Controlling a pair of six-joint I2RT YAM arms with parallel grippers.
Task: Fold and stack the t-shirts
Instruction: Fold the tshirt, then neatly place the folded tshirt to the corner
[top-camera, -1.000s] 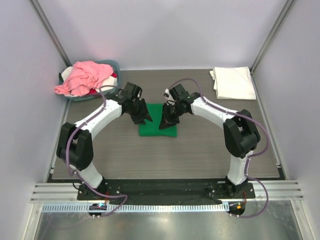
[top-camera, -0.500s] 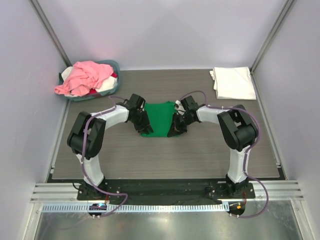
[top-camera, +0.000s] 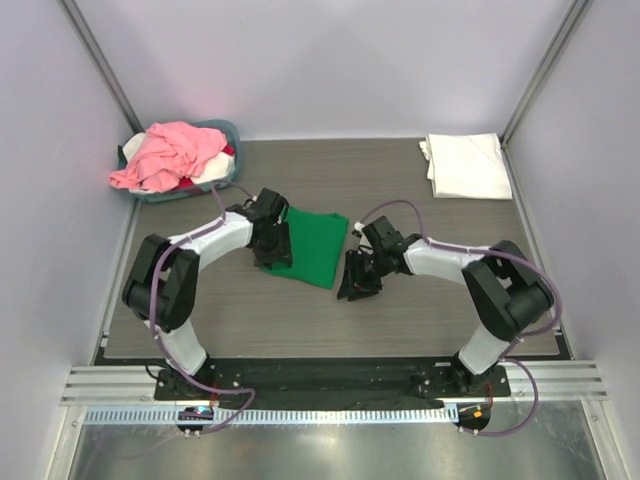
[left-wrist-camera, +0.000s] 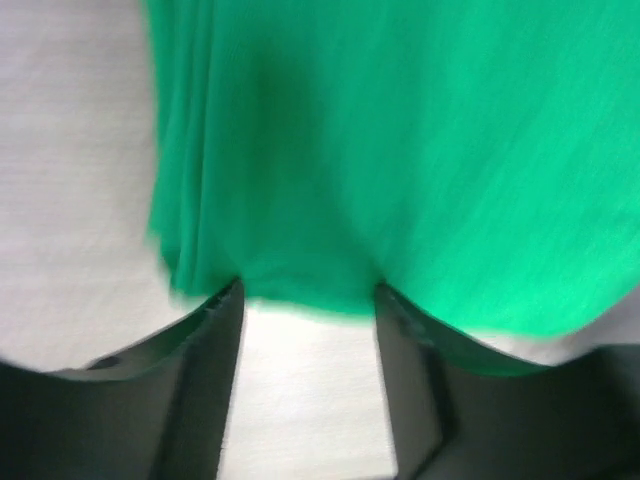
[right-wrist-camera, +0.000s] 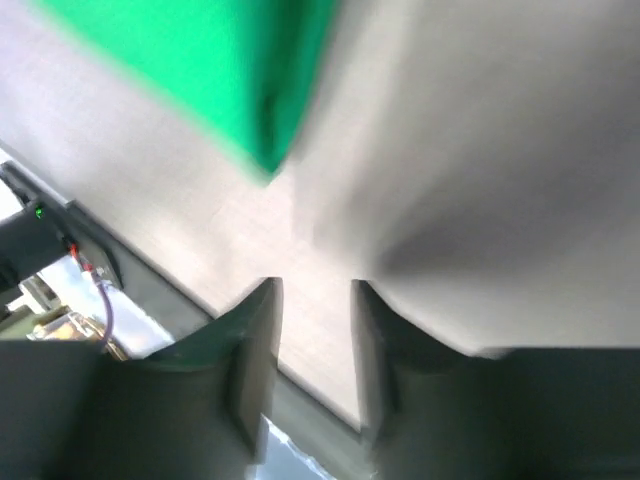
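Green t-shirt folded to a rough rectangle, flat on the table, about mid-table and slightly left of centre.

Left gripper low at the shirt's left edge. Fingers parted, bare tabletop in the gap, the green hem lying right across the tips; released, gripping nothing. Possibly brushing the cloth with the tips, but wrist view too smeared to tell.

Right gripper down at the near right of the shirt, just beside its near right corner and clear of it. Jaws apart by a narrow gap, only tabletop between, holding nothing. Green corner ahead of those fingers in the right wrist view, apart from them.

White t-shirt folded at the far right corner of the table. Pink t-shirt heaped in the basket at the far left, spilling over the rim, a bit of red t-shirt showing beside it.
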